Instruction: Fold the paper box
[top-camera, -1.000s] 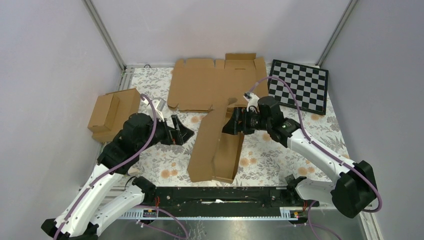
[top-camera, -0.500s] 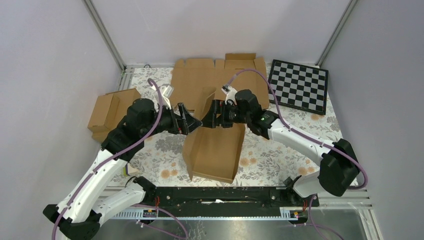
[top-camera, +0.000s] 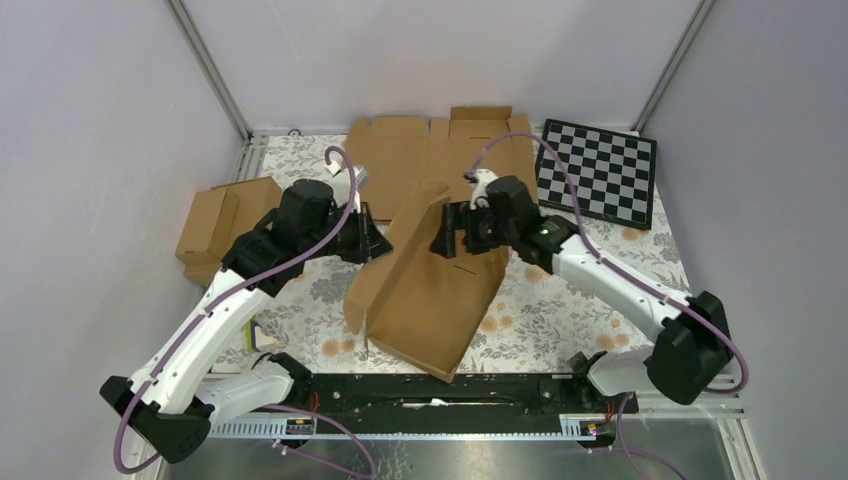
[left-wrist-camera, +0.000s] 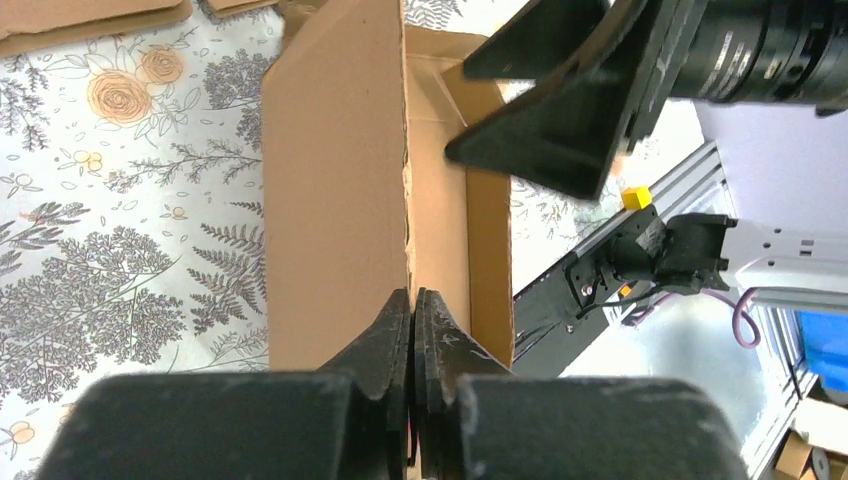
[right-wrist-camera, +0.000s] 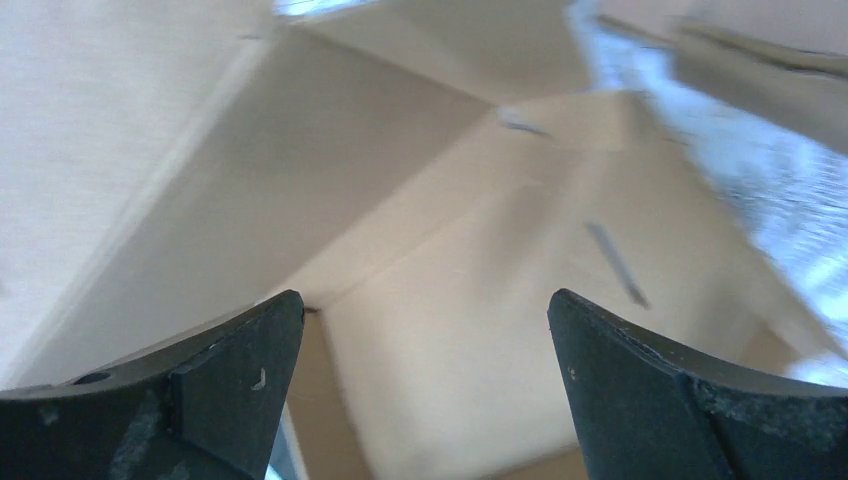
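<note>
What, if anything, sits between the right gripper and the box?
Nothing visible. The right gripper, jaws open, looks straight into the paper box; the left gripper pinches its raised side panel.

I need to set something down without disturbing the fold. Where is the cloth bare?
Bare cloth: near right, between the paper box and the right arm; far right, in front of the checkerboard; back left, between the flat blank and the small boxes. Crowded in the centre, around the box.

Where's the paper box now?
In the top view the paper box sits mid-table, on the near side of the flat cardboard sheet, its far end between the left gripper pinching a raised wall and the open right gripper.
</note>
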